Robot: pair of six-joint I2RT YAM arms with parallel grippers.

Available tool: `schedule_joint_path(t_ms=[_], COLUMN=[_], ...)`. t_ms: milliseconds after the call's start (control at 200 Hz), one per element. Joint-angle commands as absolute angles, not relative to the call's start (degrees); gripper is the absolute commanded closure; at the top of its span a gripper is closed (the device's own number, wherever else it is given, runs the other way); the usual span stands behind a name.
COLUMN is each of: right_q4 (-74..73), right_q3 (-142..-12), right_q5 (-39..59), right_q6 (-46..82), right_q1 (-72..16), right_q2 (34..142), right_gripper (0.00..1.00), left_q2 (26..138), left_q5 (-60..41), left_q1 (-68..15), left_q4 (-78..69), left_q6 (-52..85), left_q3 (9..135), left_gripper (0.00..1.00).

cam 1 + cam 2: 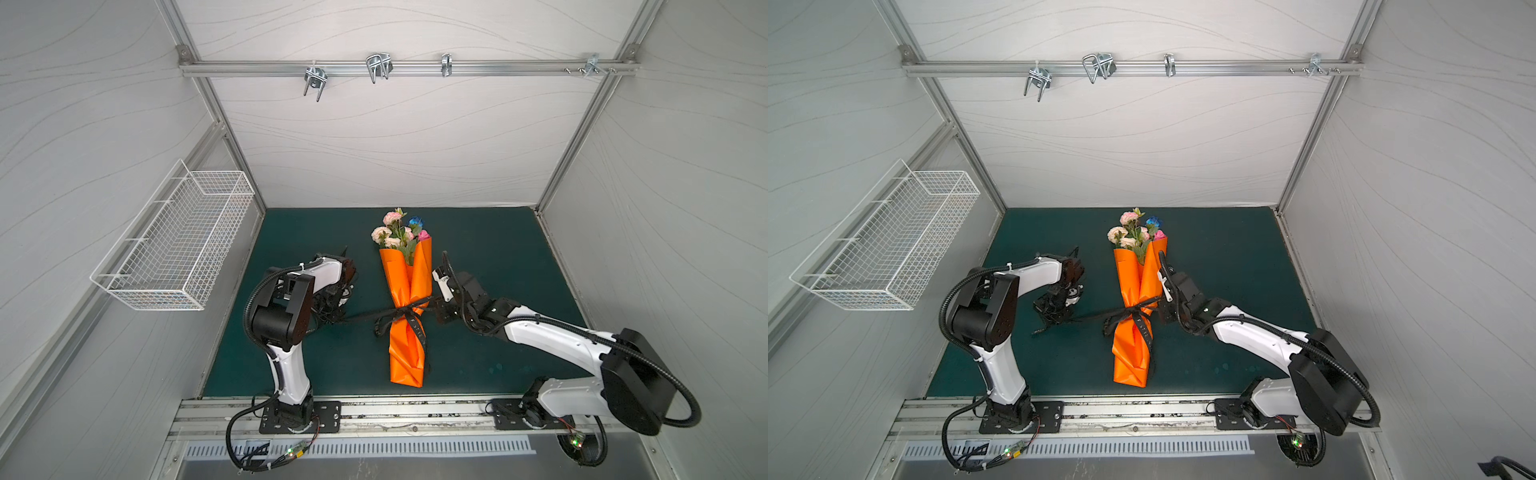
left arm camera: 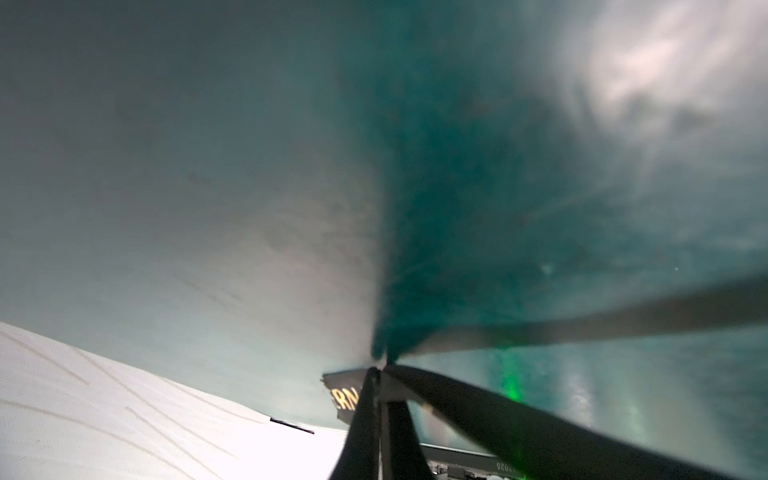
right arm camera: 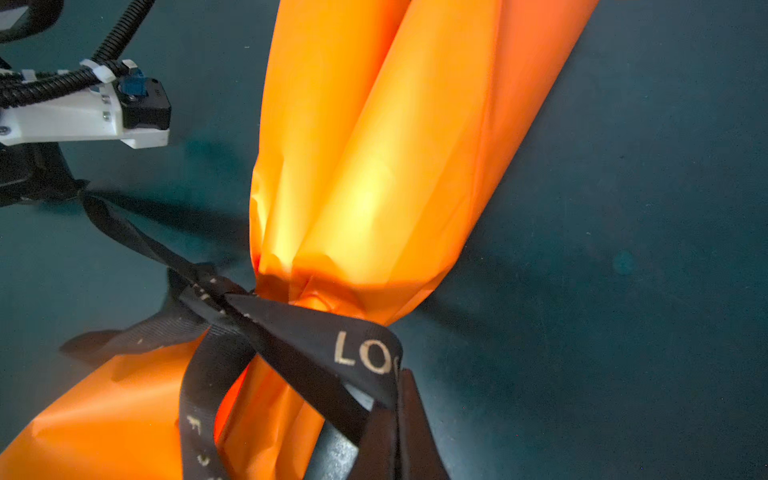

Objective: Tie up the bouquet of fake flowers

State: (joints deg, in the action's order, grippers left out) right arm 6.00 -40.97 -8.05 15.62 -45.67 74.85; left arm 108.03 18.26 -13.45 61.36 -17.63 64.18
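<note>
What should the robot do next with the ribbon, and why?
Probably let go. The left gripper pinches a ribbon end pulled straight, the right gripper a loop of the bow, and the knot already squeezes the orange paper tight around the bouquet.

Robot lab test cell. White panels point(image 1: 374, 145) were set in aluminium framing point(image 1: 231, 143); an overhead rail point(image 1: 498, 66) carried metal hooks point(image 1: 378, 66); a wire basket point(image 1: 174, 249) hung on one wall. Left arm point(image 1: 291, 370) and right arm point(image 1: 552, 345) were bolted to a slotted base rail point(image 1: 395, 415) beside the green tabletop point(image 1: 498, 257).
</note>
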Motion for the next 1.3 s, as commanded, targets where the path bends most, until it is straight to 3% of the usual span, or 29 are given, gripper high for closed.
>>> schedule_joint_path(t_ms=[0,70,215,360,520,660,760,895,1035,1295], right_q4=[5.10,5.10,5.27,5.70,6.13,6.33,6.63,6.73,6.18,5.89], right_q3=[-40.79,-40.85,-40.96,-41.16,-41.20,-41.14,-41.24,-41.04,-41.21,-41.72], right_q5=[-9.14,-8.88,-8.28,-7.60,-7.14,-7.05,-6.93,-6.43,-5.90,-5.27], right_q6=[16.27,16.18,16.17,16.26,16.59,16.80,16.91,16.91,17.02,17.01], right_q1=[-45.26,-45.26,-45.25,-45.24,-45.26,-45.26,-45.19,-45.25,-45.26,-45.53], right_q2=[73.46,73.64,73.55,73.27,72.79,72.53,72.25,72.02,72.55,73.47], right_gripper=[1.00,1.00,1.00,1.00,1.00,1.00,1.00,1.00,1.00,1.00], left_q2=[110.79,109.39,102.80,94.16,84.56,77.08,75.03,76.61,79.17,81.71], left_q5=[21.76,21.40,19.59,11.16,0.46,-7.21,-12.39,-15.64,-20.47,-20.24], left_q1=[-12.25,-12.37,-13.46,-15.30,-22.86,-32.78,-33.30,-33.27,-33.80,-34.98], left_q4=[62.10,63.63,66.21,66.52,60.58,44.10,35.24,34.95,34.04,33.27], left_q6=[-14.84,-12.78,-7.97,-4.68,-4.75,-9.94,-12.16,-14.80,-16.11,-17.05], left_q3=[65.23,67.93,72.62,74.59,71.26,61.00,55.39,55.02,55.02,55.62], left_gripper=[0.81,0.60,0.49,0.38,0.39,0.41,0.53,0.60,0.59,0.57])
